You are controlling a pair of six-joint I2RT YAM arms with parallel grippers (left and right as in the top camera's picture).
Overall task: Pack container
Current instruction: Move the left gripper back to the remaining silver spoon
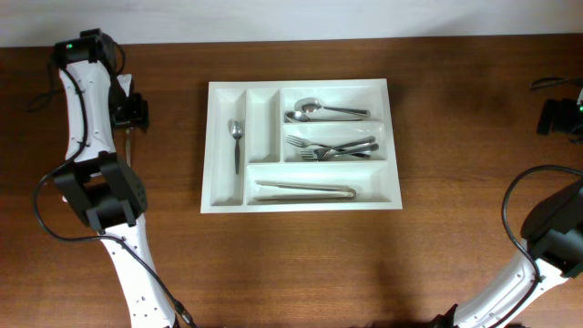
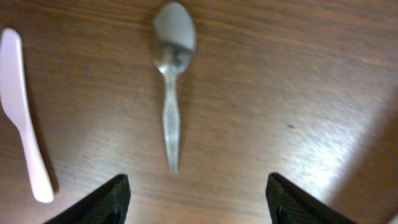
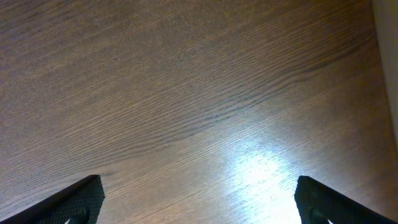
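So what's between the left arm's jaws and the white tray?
Nothing. In the overhead view, only bare brown table runs from the left arm's jaws to the white tray.

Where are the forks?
From overhead, the forks lie in the tray's middle right slot, between the spoons above and the tongs below.

Spoons (image 1: 323, 110), forks (image 1: 332, 148), tongs (image 1: 305, 190) lie in the container (image 1: 263, 128) — on the table (image 1: 364, 264)
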